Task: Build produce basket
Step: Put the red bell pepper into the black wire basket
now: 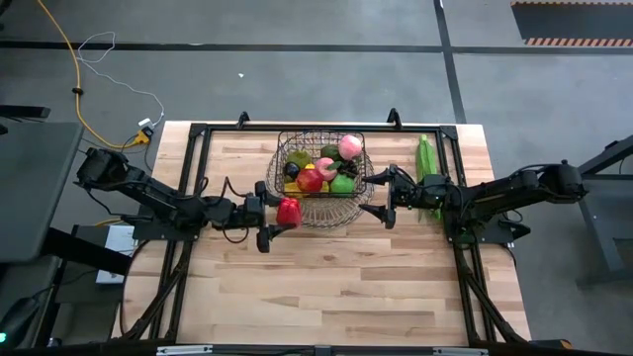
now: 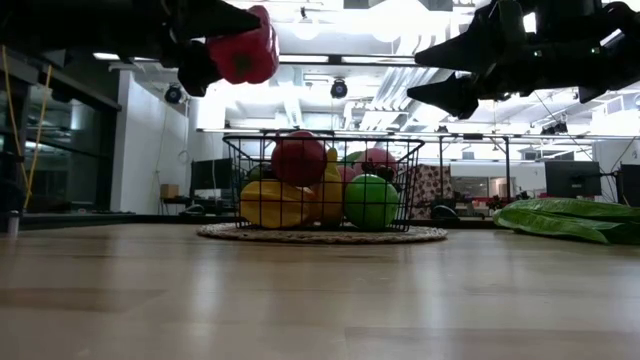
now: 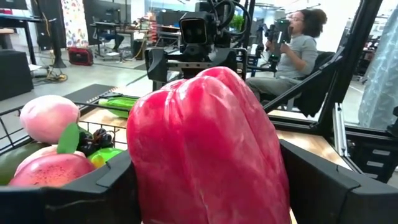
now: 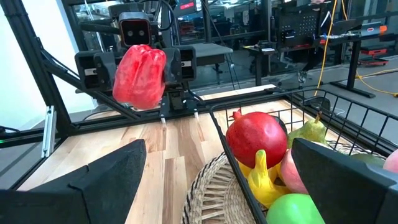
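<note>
Above wooden table point(image 1: 326, 287), left gripper point(image 1: 280, 212) clamps upright red pepper point(image 1: 288, 211); right gripper point(image 1: 388, 193) gapes wide

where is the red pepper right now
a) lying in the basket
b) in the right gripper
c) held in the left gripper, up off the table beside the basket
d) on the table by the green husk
c: the left gripper is shut on the red pepper, which the low view shows in the air outside the basket.
</note>
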Robot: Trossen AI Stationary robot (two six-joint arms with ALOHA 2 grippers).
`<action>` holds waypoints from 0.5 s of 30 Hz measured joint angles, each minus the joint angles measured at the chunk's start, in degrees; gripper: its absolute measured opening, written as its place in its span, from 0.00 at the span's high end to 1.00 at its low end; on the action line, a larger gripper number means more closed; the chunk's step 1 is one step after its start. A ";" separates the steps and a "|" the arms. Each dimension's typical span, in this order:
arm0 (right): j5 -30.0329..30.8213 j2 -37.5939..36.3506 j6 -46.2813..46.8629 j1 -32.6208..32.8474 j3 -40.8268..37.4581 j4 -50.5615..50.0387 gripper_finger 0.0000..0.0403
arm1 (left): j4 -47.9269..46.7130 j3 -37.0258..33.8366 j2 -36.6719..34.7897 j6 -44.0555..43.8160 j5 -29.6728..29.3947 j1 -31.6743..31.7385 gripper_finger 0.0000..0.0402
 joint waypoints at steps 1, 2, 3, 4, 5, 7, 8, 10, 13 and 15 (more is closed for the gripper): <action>0.00 0.00 0.00 -0.01 0.01 0.00 0.03 | -0.01 0.01 0.00 -0.10 -0.32 0.00 0.29; 0.00 0.00 0.00 0.00 0.01 0.00 0.03 | 0.03 0.02 0.00 -0.26 -0.92 0.00 0.29; 0.00 0.00 0.00 0.00 0.00 0.00 0.03 | 0.20 0.02 0.00 -0.96 -2.06 0.00 0.29; 0.00 0.00 0.00 -0.02 0.02 0.00 0.03 | 0.47 0.04 0.00 -1.89 -3.56 0.00 0.29; 0.00 0.00 0.00 0.00 0.01 0.00 0.03 | 0.53 0.32 0.00 -2.93 -5.48 0.00 0.29; 0.00 0.00 0.13 0.00 0.02 0.00 0.03 | 0.46 1.65 0.45 -4.91 -10.06 0.33 0.29; 0.00 0.00 0.51 0.00 0.02 0.00 0.03 | -0.17 2.70 0.83 -5.13 -11.82 0.84 0.29; 0.00 0.00 0.98 -0.01 0.01 0.00 0.03 | -3.34 5.69 1.59 -4.42 -13.90 2.39 0.29; 0.00 0.00 1.07 -0.01 0.01 0.00 0.03 | -14.36 13.16 3.58 -5.69 -16.95 6.33 0.29; 0.00 0.00 1.07 0.00 0.01 0.00 0.03 | -24.20 18.68 5.65 -7.06 -19.14 9.78 0.29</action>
